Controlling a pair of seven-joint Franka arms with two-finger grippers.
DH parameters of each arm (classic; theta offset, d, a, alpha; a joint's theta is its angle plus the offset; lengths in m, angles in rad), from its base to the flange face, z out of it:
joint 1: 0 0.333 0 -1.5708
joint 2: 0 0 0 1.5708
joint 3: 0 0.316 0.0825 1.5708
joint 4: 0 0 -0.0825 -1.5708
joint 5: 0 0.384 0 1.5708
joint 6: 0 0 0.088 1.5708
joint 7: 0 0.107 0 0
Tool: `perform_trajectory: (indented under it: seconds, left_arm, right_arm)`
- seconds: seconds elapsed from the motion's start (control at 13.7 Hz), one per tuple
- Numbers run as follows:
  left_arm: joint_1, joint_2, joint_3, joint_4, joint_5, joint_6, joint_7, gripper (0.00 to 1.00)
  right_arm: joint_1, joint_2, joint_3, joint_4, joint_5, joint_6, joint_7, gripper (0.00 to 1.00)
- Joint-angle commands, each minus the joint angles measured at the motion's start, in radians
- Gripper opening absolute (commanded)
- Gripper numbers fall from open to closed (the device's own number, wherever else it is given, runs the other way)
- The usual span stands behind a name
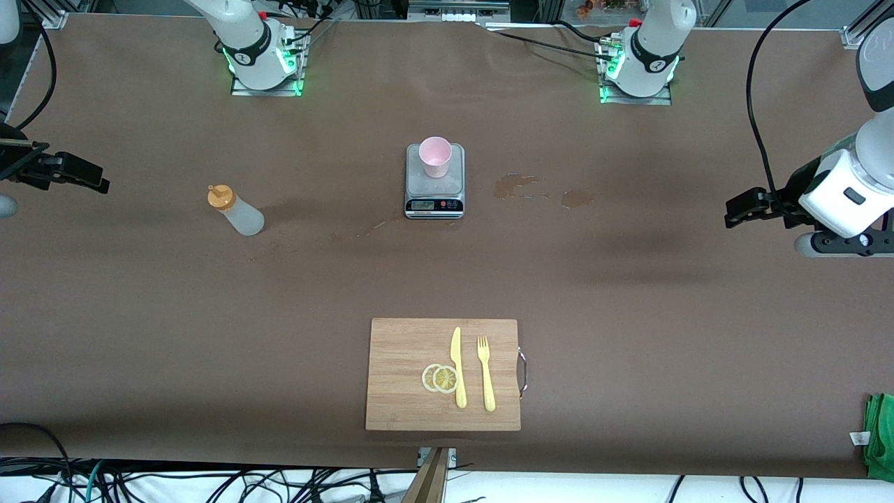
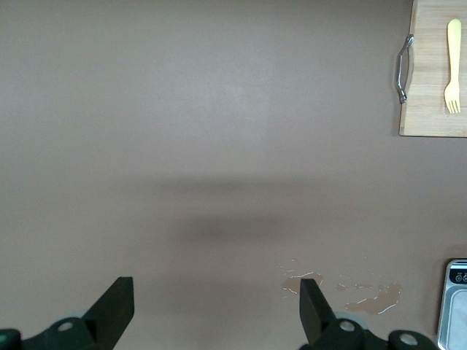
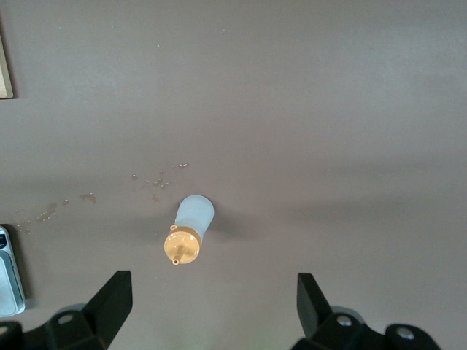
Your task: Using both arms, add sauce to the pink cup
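The pink cup [image 1: 435, 156] stands upright on a small steel scale [image 1: 434, 183] at mid-table. The whitish squeeze bottle [image 1: 235, 209] with its orange cap stands on the table toward the right arm's end, slightly nearer the front camera than the scale. It also shows in the right wrist view [image 3: 191, 226]. My right gripper [image 1: 87, 175] [image 3: 211, 302] is open and empty, high over the table's end, apart from the bottle. My left gripper [image 1: 740, 209] [image 2: 215, 306] is open and empty over the bare table at the left arm's end. The cup is out of both wrist views.
A wooden cutting board [image 1: 405, 398] near the front edge holds a yellow knife [image 1: 457, 367], a fork [image 1: 485, 372] and lemon slices [image 1: 440, 378]. Wet patches [image 1: 517, 186] lie beside the scale toward the left arm's end. A green cloth [image 1: 881, 433] lies at the table's corner.
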Motion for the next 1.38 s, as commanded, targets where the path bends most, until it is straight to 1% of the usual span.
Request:
perform_trajectory:
  seconds: [0.0,1.31]
  left_arm:
    - [-0.001,0.021,-0.002,0.04,-0.002,-0.012,0.016,1.0]
    - [-0.005,0.029,-0.003,0.048,-0.002,-0.012,0.018,1.0]
  right_arm:
    - [-0.003,-0.009,0.0,0.002,0.011,0.006,0.016,1.0]
    - [0.0,-0.02,0.0,-0.035,0.011,0.063,0.01,1.0]
